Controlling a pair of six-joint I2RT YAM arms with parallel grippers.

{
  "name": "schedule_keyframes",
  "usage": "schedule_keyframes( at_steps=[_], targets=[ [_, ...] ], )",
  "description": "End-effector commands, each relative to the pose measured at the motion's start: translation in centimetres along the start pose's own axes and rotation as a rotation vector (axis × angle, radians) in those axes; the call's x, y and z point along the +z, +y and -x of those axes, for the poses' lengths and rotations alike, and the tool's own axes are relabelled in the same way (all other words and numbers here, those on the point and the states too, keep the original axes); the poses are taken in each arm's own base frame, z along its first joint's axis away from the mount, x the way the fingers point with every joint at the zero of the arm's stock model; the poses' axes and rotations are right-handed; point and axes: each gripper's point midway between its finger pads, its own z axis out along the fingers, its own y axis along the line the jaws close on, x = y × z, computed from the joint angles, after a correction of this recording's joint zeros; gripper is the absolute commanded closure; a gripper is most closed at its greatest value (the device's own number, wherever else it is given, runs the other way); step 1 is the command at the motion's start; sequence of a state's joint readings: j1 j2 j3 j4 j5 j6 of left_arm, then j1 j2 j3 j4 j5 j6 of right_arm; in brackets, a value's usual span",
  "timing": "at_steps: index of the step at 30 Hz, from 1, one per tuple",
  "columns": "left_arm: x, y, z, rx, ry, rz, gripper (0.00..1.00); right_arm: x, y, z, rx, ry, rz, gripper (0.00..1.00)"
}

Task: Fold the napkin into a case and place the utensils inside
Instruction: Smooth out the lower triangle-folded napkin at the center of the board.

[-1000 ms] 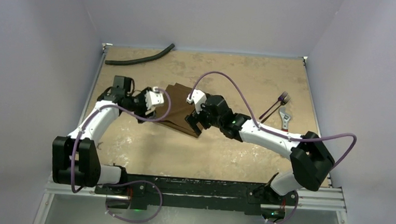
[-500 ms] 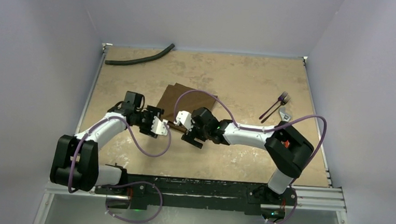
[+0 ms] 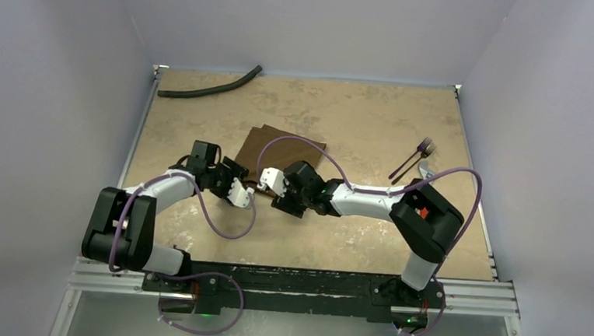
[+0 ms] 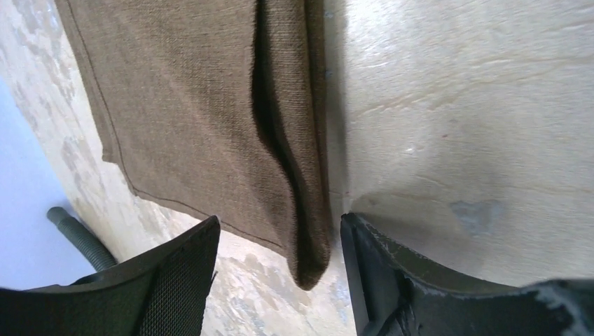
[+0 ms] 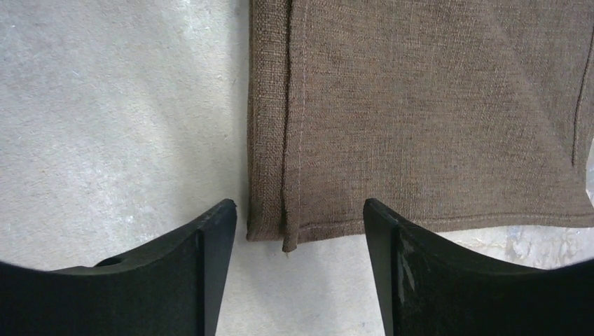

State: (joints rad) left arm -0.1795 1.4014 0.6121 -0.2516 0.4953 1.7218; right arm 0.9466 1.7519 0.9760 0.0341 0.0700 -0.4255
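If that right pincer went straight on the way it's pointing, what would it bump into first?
Most likely the napkin: its stitched corner lies right ahead, between the open fingers of the right pincer. How high above it the pincer sits is hard to judge.
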Motion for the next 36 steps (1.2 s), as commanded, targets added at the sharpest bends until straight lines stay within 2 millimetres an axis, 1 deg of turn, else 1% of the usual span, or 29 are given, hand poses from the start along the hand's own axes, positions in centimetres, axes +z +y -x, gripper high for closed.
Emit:
schedule_keyframes(
  at_steps=[1, 3, 7, 11, 14, 17, 21, 22, 25, 27, 29, 30, 33, 36],
  targets=[
    [1.2, -0.8, -1.1, 0.005, 0.03, -0.041, 0.38, 0.6, -0.9, -0.7, 0.015, 0.027, -0.015, 0.34],
    [1.5, -1.2, -1.5, -0.007, 0.04, -0.061, 0.4, 0.8, -1.0, -0.9, 0.035, 0.025, -0.004, 0.38],
    [2.2, -1.5, -1.8, -0.027, 0.055, -0.083, 0.47, 1.1, -1.0, -1.2, 0.061, 0.024, 0.017, 0.37],
    [2.6, -1.7, -1.9, -0.044, 0.052, -0.099, 0.52, 1.1, -0.4, -1.4, 0.07, 0.023, 0.047, 0.37],
    [3.2, -2.0, -2.0, -0.052, 0.056, -0.108, 0.6, 1.4, 0.4, -1.7, 0.072, 0.022, 0.081, 0.41],
    [3.7, -2.2, -2.1, -0.071, 0.068, -0.129, 0.68, 1.8, 0.8, -1.9, 0.084, 0.029, 0.101, 0.51],
    [4.0, -2.1, -2.2, -0.083, 0.069, -0.135, 0.71, 2.1, 1.3, -1.9, 0.111, 0.038, 0.123, 0.74],
    [4.1, -2.2, -2.3, -0.086, 0.07, -0.142, 0.76, 2.1, 1.3, -1.9, 0.119, 0.038, 0.127, 0.78],
    [4.2, -2.7, -2.6, -0.095, 0.083, -0.164, 0.99, 1.8, 1.0, -1.5, 0.146, 0.024, 0.112, 0.89],
    [4.2, -2.9, -2.6, -0.107, 0.083, -0.173, 1.0, 1.4, 0.5, -1.2, 0.169, 0.006, 0.092, 0.96],
    [3.9, -2.5, -2.2, -0.126, 0.073, -0.156, 1.0, 0.7, 0.2, -0.7, 0.184, -0.024, 0.074, 1.0],
    [3.7, -2.2, -1.9, -0.137, 0.066, -0.141, 1.0, 0.4, 0.1, -0.5, 0.19, -0.038, 0.068, 1.0],
    [2.4, -0.4, -0.6, -0.183, 0.026, -0.092, 1.0, -0.8, -0.5, 1.0, 0.203, -0.098, 0.051, 1.0],
    [1.2, 0.2, 0.7, -0.224, -0.014, -0.115, 1.0, -1.7, -0.7, 2.0, 0.212, -0.139, 0.046, 1.0]
  ],
)
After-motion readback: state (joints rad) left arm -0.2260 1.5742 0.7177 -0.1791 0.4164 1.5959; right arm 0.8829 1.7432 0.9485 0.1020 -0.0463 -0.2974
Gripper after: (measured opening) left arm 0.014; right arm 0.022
